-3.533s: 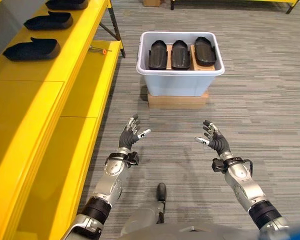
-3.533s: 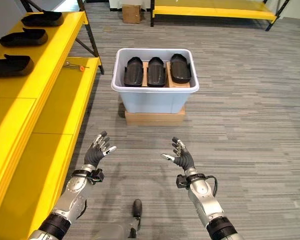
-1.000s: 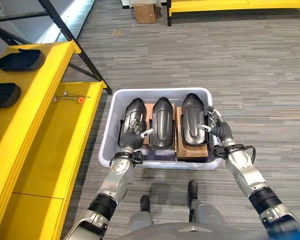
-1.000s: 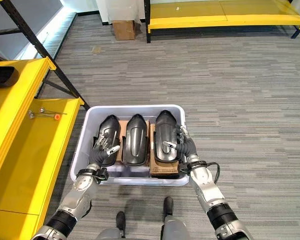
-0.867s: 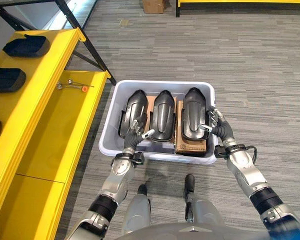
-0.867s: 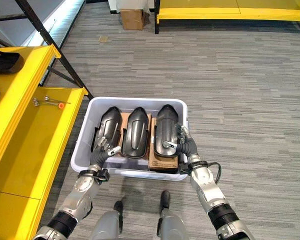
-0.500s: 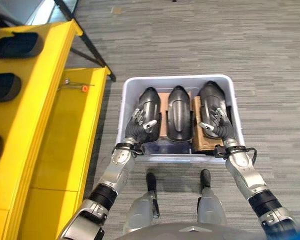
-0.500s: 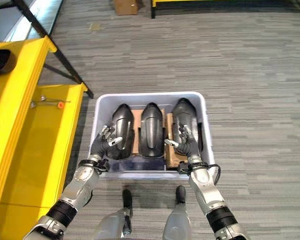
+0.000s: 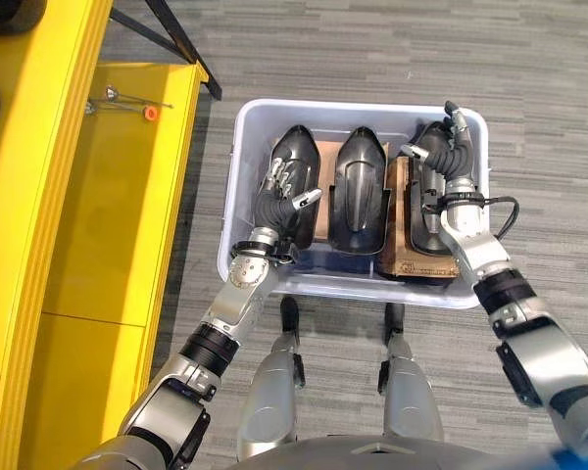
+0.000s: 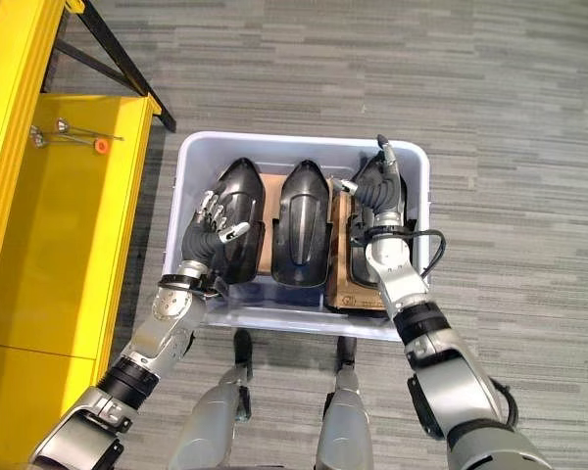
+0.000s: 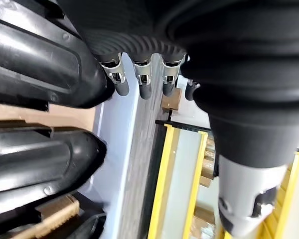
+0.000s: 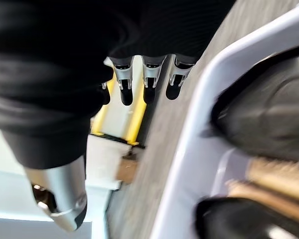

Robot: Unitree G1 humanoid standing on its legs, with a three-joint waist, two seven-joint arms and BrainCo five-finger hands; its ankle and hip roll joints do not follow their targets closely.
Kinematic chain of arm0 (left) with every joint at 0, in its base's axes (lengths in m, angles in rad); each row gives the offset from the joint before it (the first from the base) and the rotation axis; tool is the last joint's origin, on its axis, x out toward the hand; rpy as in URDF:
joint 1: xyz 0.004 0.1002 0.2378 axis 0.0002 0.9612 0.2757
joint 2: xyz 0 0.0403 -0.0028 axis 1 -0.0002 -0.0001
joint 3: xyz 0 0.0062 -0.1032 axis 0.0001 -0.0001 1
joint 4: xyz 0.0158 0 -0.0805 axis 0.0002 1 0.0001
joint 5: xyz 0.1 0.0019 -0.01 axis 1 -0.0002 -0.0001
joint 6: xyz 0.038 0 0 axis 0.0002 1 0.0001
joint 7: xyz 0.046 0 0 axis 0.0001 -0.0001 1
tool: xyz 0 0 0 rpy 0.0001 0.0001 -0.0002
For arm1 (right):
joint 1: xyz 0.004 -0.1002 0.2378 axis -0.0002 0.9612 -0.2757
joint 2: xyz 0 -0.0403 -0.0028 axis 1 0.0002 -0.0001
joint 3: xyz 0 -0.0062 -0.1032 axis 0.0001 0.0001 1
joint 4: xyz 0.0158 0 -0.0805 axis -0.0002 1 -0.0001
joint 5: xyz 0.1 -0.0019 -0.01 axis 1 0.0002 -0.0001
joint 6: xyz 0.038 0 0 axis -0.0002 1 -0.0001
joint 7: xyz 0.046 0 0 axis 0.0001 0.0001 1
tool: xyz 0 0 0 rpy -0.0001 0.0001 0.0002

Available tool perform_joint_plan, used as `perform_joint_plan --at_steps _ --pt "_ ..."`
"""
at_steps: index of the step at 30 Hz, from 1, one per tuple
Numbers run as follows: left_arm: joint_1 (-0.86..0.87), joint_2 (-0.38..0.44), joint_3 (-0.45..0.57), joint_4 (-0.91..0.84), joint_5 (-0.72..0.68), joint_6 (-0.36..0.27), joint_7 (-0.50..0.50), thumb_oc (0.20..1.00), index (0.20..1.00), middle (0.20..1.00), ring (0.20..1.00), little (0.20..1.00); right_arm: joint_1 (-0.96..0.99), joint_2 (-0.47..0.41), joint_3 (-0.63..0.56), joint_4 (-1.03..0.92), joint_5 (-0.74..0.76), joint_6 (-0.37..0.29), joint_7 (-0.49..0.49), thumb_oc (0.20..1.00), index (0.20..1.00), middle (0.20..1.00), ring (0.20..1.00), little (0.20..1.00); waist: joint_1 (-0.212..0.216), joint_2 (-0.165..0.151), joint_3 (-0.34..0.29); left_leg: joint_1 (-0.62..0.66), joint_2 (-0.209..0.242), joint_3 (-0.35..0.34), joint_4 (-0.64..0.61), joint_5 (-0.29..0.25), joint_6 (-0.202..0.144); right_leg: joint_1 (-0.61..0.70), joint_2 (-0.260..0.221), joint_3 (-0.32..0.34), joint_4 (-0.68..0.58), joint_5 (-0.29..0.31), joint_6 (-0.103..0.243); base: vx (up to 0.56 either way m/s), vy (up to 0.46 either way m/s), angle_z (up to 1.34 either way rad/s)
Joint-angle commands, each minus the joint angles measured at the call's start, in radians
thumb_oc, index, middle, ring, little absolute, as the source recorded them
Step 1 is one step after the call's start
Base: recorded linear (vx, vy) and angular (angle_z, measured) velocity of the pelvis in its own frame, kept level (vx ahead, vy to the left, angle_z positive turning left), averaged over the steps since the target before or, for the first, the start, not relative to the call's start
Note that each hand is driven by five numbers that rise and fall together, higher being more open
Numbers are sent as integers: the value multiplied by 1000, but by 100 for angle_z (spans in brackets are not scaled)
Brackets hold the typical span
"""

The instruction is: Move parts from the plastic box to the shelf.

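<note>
The right hand (image 12: 65, 74) occupies the upper part of the right wrist view, its dark ribbed cover spreading across the top. Silver fingers (image 12: 150, 79) with dark tips extend in a row from the cover, straight and holding nothing. The thumb (image 12: 60, 199) extends apart from them, silver with a dark tip. Beside the fingers runs the pale rim of the plastic box (image 12: 199, 139), curving at a corner. Inside the rim lies 1 black part (image 12: 264, 114), glossy and rounded, with a strip of brown cardboard (image 12: 269, 179) beside it and another black part (image 12: 229, 221) past that. Grey striped floor (image 12: 154, 149) shows between the fingers and the rim. A yellow shelf (image 12: 129, 112) appears beyond the fingertips.
</note>
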Motion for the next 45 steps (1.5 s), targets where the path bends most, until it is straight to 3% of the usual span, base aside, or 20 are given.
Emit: perform_joint_plan --at_steps 1,14,19,31,38,45 --pt "4 50 -8 -128 -14 -73 -14 1000 1000 1000 1000 1000 -107 -43 29 46 15 -18 -19 1000 1000 1000 1000 1000 37 8 -15 -27 88 -17 89 -28 -65 47 -90 -1 86 -23 44 0 0 0" --pt "-4 53 -43 -106 -43 -74 -16 1000 1000 1000 1000 1000 -149 -29 108 315 22 33 15 1000 1000 1000 1000 1000 60 60 16 -23 69 -21 58 -6 -66 37 -101 -7 78 -14 47 -5 2 -1" --pt "3 38 -54 -107 -59 -73 -32 1000 1000 1000 1000 1000 -117 28 109 409 74 54 71 1000 1000 1000 1000 1000 67 86 24 -15 59 -25 37 4 -65 37 -107 -5 71 -11 49 0 0 0" --pt "24 3 2 -85 -33 -84 -26 1000 1000 1000 1000 1000 35 66 364 41 -263 58 179 1000 1000 1000 1000 1000 33 72 37 -22 62 -25 34 9 -67 22 -106 -3 74 -8 47 0 0 0" --pt "35 -3 41 -88 -4 -89 -3 1000 1000 1000 1000 1000 125 49 335 -96 -301 44 180 1000 1000 1000 1000 1000 8 59 45 -26 65 -23 32 10 -68 16 -104 -2 75 -6 47 0 0 0" --pt "57 3 84 -103 18 -82 27 1000 1000 1000 1000 1000 211 -42 166 -374 -341 17 94 1000 1000 1000 1000 1000 -29 38 46 -19 72 -7 27 6 -68 -1 -97 13 78 -3 50 0 4 -2"
